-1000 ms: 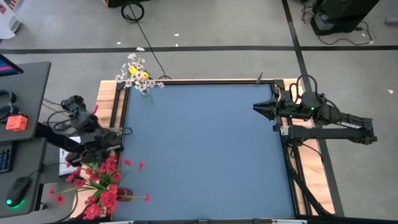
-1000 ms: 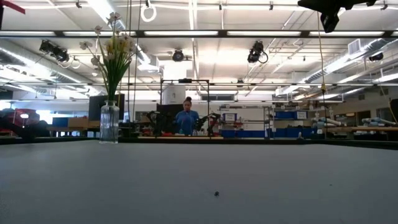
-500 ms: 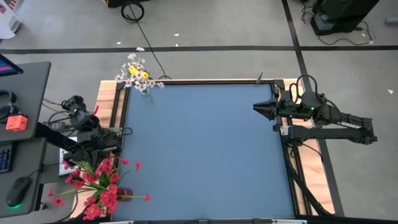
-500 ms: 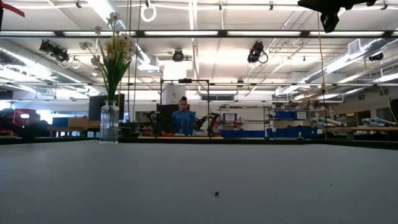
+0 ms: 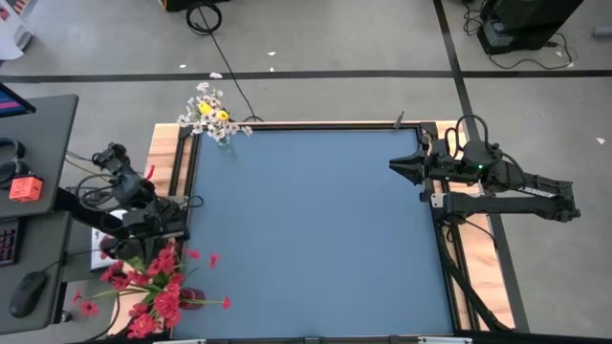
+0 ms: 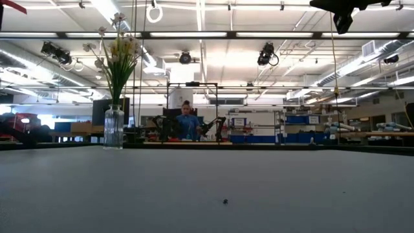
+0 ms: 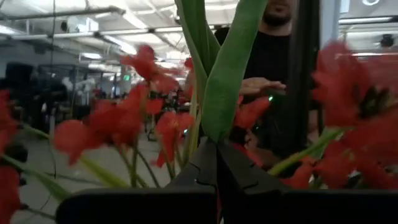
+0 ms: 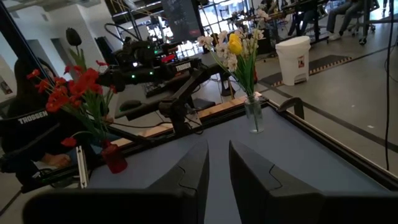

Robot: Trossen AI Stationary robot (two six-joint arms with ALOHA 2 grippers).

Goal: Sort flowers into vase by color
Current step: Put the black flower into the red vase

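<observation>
At the table's left edge, near the front corner, the left gripper [image 5: 153, 250] sits a little lower against the bunch of red flowers [image 5: 158, 287] than it did a second ago, when it was nearer the top of the blossoms; the left arm has drawn in toward the red vase [image 5: 191, 297] and its elbow has shifted slightly, while the single red blossom out over the blue table [image 5: 316, 229] has slipped a touch nearer the front edge. The person in the room beyond the table, seen in the low view, has shifted a little to the left behind the far equipment. Everything else is as before: the clear vase [image 6: 114, 127] with white and yellow flowers [image 6: 118, 52] stands at the far left corner, and the right gripper [image 5: 394, 166] waits raised at the table's right edge, pointing inward. In the left wrist view the left gripper's fingers [image 7: 233, 171] are pressed fully together with broad green leaves and a stem rising directly from their tips, so it grips a green stem among the red blossoms. In the right wrist view the right gripper's fingers [image 8: 252, 174] stand a small gap apart, with nothing between them
</observation>
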